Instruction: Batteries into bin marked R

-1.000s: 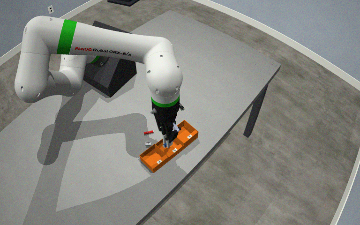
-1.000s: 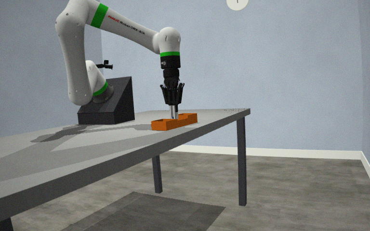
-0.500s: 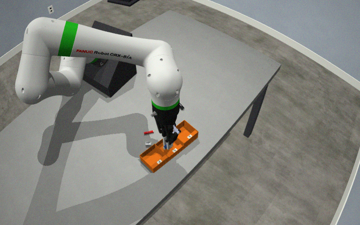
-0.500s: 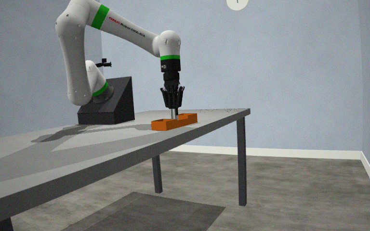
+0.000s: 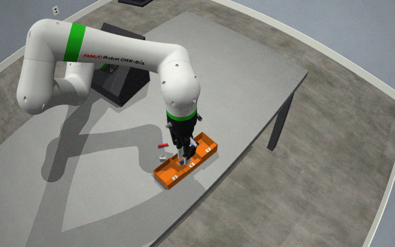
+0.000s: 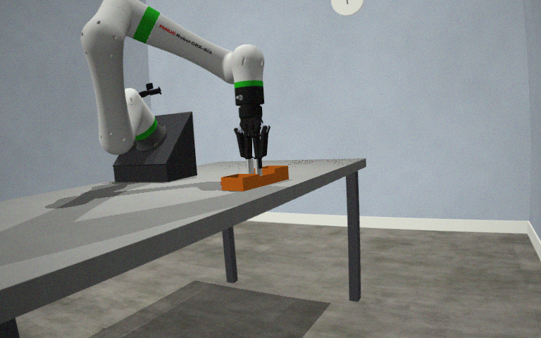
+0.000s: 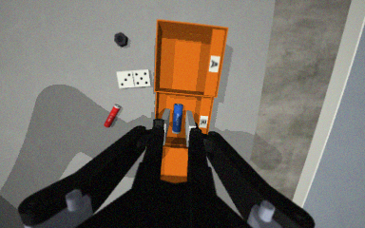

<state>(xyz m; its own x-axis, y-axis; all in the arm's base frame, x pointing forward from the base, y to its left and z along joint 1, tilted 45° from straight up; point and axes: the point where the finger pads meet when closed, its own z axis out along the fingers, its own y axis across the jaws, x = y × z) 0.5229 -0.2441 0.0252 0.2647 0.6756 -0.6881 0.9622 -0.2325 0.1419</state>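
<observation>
Hanging over the orange bin (image 7: 210, 102), the claw (image 7: 177, 124) stands apart beside the blue battery (image 7: 178, 117)

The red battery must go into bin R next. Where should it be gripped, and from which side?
Grip the red battery at mid-body, straight down from above, closing across its round sides: it lies flat on the table, nothing touching it.

The bin row (image 5: 165, 181) stands on the table (image 5: 247, 72) near its edge. In the wrist view, a battery (image 7: 178, 117) lies in the row's middle compartment, between the gripper (image 7: 177, 125) fingers, untouched. Left of the row, on the table: a second battery (image 7: 112, 116), a domino (image 7: 133, 78) beyond it, a nut (image 7: 121, 39) farther still.
</observation>
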